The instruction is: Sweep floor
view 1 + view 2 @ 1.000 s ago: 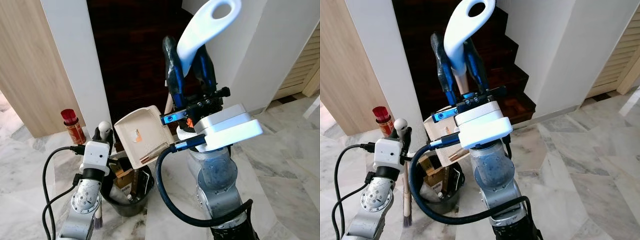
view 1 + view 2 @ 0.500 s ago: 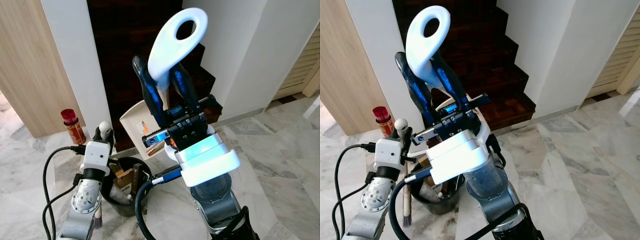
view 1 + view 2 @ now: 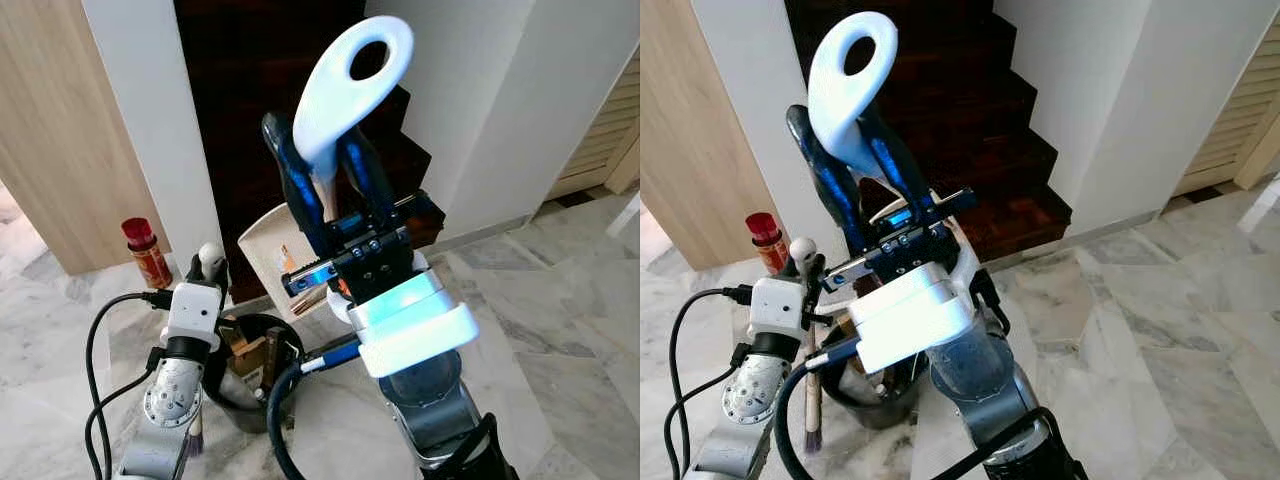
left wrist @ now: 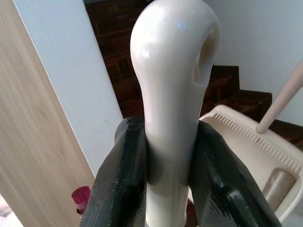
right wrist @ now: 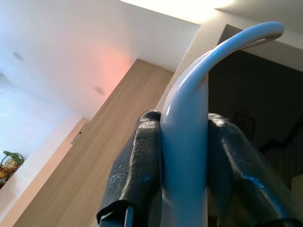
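Two tools, both loaded. Your right tool (image 3: pixel 325 165) pinches the dustpan handle (image 3: pixel 350 85), with the dustpan (image 3: pixel 275 250) tipped over the bin (image 3: pixel 250 400) below it; your left tool (image 4: pixel 165 156) pinches the broom handle (image 4: pixel 173 94). Likely emptying stage; any sweeping left cannot be judged.

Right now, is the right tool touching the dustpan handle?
Touching. In the right wrist view both black fingers press flush against the dustpan handle, with no gap on either side.
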You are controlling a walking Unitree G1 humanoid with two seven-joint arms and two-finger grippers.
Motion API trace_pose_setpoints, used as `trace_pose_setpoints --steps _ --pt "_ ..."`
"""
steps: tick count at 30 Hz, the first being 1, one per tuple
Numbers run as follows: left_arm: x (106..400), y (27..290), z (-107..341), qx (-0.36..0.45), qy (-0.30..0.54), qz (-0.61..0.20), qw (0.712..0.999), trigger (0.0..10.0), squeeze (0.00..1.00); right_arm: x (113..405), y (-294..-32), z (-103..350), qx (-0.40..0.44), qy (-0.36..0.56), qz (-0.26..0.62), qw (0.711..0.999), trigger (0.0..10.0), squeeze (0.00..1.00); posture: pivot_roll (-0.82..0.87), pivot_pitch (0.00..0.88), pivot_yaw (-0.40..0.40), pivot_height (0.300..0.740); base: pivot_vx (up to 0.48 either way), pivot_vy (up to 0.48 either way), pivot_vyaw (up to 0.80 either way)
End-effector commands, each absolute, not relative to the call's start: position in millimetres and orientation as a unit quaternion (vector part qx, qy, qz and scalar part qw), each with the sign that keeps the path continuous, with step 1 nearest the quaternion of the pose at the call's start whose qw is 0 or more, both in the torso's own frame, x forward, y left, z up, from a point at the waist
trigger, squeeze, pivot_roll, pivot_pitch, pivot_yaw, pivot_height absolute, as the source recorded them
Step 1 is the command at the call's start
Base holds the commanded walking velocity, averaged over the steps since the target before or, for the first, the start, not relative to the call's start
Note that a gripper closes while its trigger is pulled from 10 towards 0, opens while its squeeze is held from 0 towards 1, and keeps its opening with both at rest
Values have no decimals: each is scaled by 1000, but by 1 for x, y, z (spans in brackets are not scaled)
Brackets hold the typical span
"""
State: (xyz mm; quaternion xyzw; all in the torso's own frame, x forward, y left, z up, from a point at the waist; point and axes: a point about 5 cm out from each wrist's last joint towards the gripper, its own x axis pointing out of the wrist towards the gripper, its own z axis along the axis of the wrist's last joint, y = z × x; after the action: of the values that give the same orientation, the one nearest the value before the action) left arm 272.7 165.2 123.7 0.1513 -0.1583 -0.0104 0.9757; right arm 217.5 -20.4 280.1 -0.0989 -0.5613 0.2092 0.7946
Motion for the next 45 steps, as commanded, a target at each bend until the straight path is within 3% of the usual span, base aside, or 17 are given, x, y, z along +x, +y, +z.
trace_pose_setpoints --steps 1,23,24,25,27,45 --pt "273 164 132 160 -186 -16 969 10000 0 202 -21 294 -97 -614 206 756 10000 0 65 26 -39 740 0 0 0" --pt "274 163 133 160 -187 -15 969 10000 0 199 -20 295 -123 -633 188 741 10000 0 63 26 -39 740 0 0 0" --pt "274 163 133 160 -187 -16 969 10000 0 199 -20 295 -117 -628 191 745 10000 0 63 26 -39 740 0 0 0" --pt "274 163 133 160 -187 -16 969 10000 0 204 -18 293 -82 -598 206 770 10000 0 64 24 -40 740 0 0 0" --pt "274 163 133 160 -187 -16 969 10000 0 206 -17 292 -69 -584 215 780 10000 0 64 24 -40 740 0 0 0" --pt "275 163 133 161 -187 -15 969 10000 0 207 -17 292 -76 -581 217 781 10000 0 64 20 -41 740 0 0 0"
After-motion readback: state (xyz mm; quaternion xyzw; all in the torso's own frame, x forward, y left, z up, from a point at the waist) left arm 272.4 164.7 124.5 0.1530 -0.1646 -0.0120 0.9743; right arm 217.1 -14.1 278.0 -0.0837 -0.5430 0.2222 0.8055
